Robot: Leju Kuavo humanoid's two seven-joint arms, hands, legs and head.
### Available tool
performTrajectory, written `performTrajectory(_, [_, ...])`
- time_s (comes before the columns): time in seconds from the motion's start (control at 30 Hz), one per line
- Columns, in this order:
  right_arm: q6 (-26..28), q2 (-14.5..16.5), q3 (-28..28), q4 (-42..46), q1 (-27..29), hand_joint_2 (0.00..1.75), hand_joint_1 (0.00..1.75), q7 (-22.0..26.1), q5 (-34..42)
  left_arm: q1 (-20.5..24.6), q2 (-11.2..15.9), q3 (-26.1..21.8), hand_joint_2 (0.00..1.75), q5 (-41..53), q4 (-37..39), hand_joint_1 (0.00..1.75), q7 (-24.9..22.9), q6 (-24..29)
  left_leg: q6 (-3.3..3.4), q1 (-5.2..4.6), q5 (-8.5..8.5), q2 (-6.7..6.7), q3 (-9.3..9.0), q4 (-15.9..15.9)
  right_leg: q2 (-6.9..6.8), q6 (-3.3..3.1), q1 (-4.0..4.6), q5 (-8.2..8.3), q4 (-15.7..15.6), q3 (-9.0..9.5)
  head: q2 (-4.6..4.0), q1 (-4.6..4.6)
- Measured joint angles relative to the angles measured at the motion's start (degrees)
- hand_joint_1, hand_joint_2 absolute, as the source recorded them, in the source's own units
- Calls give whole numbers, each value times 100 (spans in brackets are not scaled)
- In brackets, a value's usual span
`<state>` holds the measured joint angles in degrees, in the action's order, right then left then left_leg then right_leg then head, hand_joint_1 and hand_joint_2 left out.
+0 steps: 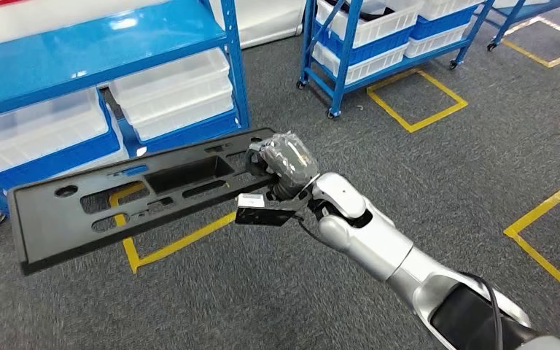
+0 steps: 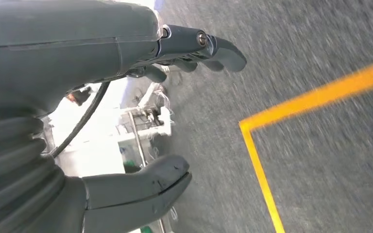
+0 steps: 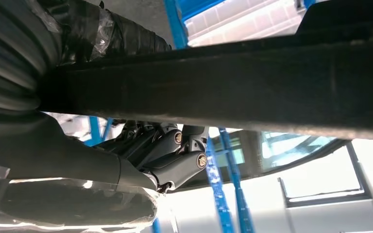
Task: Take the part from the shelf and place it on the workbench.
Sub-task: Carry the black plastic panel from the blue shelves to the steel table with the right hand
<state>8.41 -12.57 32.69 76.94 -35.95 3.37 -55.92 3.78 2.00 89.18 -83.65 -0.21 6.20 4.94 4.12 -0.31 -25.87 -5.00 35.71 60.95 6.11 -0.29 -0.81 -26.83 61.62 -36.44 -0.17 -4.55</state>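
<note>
r hand grips black part by its near end, part sticking out leftward over floor.

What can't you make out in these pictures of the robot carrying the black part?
- Right hand, head view: its thumb under the black part is hidden by the part.
- Black part, right wrist view: the far end runs past the edge.
- Left hand, left wrist view: the floor beyond is motion-blurred.
- Workbench: nowhere to be made out.
</note>
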Motion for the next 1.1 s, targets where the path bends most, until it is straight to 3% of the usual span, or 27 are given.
performTrajectory(0.07, [-1,29,25,3,-3,175,175,2,-1,-6,15,3,175,25,5,0,-32,-8,-27,-19,68,142,-79,-159,73,74,-37,37,-49,4,0,4])
performTrajectory(0.13, [2,53,56,4,-26,175,175,-5,0,-13,26,9,175,54,6,0,-57,-23,-75,11,152,307,-181,-369,-146,125,0,-83,72,-56,0,2])
performTrajectory(0.2, [7,91,92,4,-51,175,175,-15,14,-34,26,13,175,64,6,0,-52,-40,-104,29,188,473,-215,-457,-458,170,10,-419,610,-306,0,-1])
performTrajectory(0.23, [9,112,112,4,-50,175,175,-18,23,-43,26,13,175,66,6,0,-38,-47,-110,30,187,557,-206,-450,-526,200,-10,-574,942,-459,0,-1])
performTrajectory(0.27, [9,127,129,4,-40,175,175,-20,32,-46,26,14,175,70,6,0,-21,-52,-120,31,180,638,-192,-434,-562,230,-32,-652,1185,-564,0,-2])
performTrajectory(0.3, [8,138,146,3,-27,175,175,-20,39,-46,25,16,175,76,5,0,3,-57,-134,33,169,715,-178,-413,-589,256,-52,-629,1248,-576,0,-2])
performTrajectory(0.37, [8,147,172,1,-16,175,175,-19,52,-36,22,20,175,85,4,0,47,-59,-174,41,141,844,-155,-354,-687,282,-70,-336,743,-264,0,-2])
performTrajectory(0.43, [9,153,182,1,-23,175,175,-19,86,-29,19,23,175,88,4,0,75,-59,-235,32,100,951,-138,-276,-894,229,-38,-105,58,123,0,-4])
performTrajectory(0.5, [7,170,184,2,-38,175,175,-18,122,-25,19,26,175,97,4,0,86,-49,-310,20,76,1052,-138,-235,-966,147,8,-58,-175,226,0,-4])
performTrajectory(0.57, [3,182,184,3,-46,175,175,-15,137,-20,19,28,175,104,4,0,87,-29,-379,25,69,1139,-147,-234,-844,79,9,-5,-196,206,0,-4])
performTrajectory(0.63, [1,187,184,4,-48,175,175,-13,138,-21,18,28,175,103,4,0,81,-13,-441,54,-103,986,-88,-61,-739,-1,-26,63,-243,191,0,-3])
performTrajectory(0.7, [0,212,192,4,-44,175,175,-7,138,-39,18,28,175,103,4,0,72,-7,-493,88,-505,686,136,527,-635,-54,-47,121,-267,152,0,-3])
performTrajectory(0.77, [0,237,206,3,-25,175,175,0,138,-60,19,28,175,102,4,0,64,-7,-522,100,-826,559,404,1219,-501,-54,-47,157,-255,97,0,-3])
performTrajectory(0.8, [1,241,212,2,-11,175,175,3,138,-65,19,28,175,101,4,0,58,-7,-528,105,-833,543,436,1339,-425,-43,-50,170,-244,74,0,-2])
performTrajectory(0.83, [2,243,217,2,2,175,175,4,138,-68,19,28,175,99,4,0,53,-6,-529,111,-744,533,371,1256,-353,-29,-55,180,-230,55,0,-3])
performTrajectory(0.87, [5,243,220,2,14,175,175,7,138,-69,19,28,175,95,4,0,48,-6,-527,123,-566,501,196,944,-279,-16,-62,188,-213,40,0,-2])
performTrajectory(0.93, [20,243,220,1,22,175,175,12,142,-68,15,28,175,87,4,0,41,-5,-519,153,-298,292,-203,175,-145,33,-73,203,-175,3,0,-3])
performTrajectory(1.0, [39,244,218,-5,31,175,175,21,147,-65,1,28,175,86,4,0,33,-4,-490,152,-229,165,-373,-181,-27,118,-71,241,-169,-48,0,-4])
performTrajectory(1.07, [49,241,212,-20,54,175,175,47,149,-55,-19,28,175,90,4,0,27,-3,-419,135,-187,268,-368,-200,65,215,-76,297,-207,-81,0,-4])
performTrajectory(1.1, [51,237,205,-31,65,175,175,67,149,-48,-31,28,175,93,4,0,27,-2,-368,137,-155,332,-367,-223,8,247,-76,292,-197,-98,0,-6])
